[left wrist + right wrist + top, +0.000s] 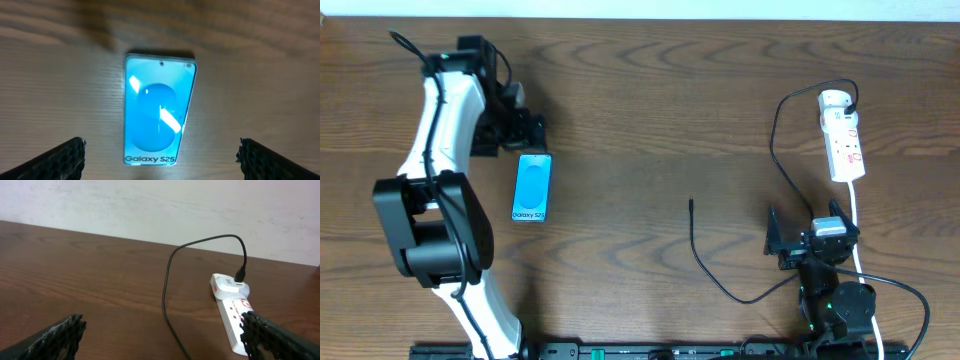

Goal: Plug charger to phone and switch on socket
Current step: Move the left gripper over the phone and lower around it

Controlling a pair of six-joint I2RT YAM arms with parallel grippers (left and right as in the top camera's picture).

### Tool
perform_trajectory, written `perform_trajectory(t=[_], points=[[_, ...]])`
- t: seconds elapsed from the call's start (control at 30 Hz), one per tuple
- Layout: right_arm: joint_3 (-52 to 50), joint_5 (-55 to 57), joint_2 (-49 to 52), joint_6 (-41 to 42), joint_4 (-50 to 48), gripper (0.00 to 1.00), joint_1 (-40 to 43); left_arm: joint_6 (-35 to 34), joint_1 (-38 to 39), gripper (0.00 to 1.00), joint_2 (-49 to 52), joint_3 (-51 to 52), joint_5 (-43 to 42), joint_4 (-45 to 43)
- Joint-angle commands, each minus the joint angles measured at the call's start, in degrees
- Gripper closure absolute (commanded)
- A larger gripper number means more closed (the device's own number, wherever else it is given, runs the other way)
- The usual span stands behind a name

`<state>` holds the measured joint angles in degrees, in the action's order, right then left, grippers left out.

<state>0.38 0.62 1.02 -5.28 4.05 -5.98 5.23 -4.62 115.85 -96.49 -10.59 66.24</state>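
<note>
Both stand wide open and empty: left gripper [161, 145] just beside the phone [532, 188] on the tabletop [650, 100], right gripper [162, 321] near the socket [844, 140]; charger [705, 265] tip lies unplugged between them.

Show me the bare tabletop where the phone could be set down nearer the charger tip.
The widest bare patch lies mid-table, between the phone and the charger tip. The band along the far edge above both is bare too. Crowded: the right side, where the cable runs from the power strip past the right arm.
</note>
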Motion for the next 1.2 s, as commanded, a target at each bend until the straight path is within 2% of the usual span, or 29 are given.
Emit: perform_trajectory(t=[0.0,0.33,0.57,0.7,1.17], points=[[-0.07,-0.15,-0.26,-0.59,0.22,0.01,-0.35,1.86,1.97,0.02,0.26,5.77,-0.22,-3.87],[-0.07,-0.15,-0.26,-0.59,0.22,0.01,-0.35,0.22,3.19,0.02,0.24,15.65,4.74,-14.93],[-0.07,-0.15,-0.26,-0.59,0.24,0.01,-0.35,0.04,3.15,0.02,0.24,15.76,5.53,-15.67],[-0.07,-0.15,-0.26,-0.59,0.24,0.01,-0.35,-3.39,3.13,0.02,0.24,15.8,10.43,-15.45],[-0.07,-0.15,-0.26,-0.59,0.22,0.01,-0.35,-3.37,3.08,0.02,0.24,19.71,9.55,-15.87]])
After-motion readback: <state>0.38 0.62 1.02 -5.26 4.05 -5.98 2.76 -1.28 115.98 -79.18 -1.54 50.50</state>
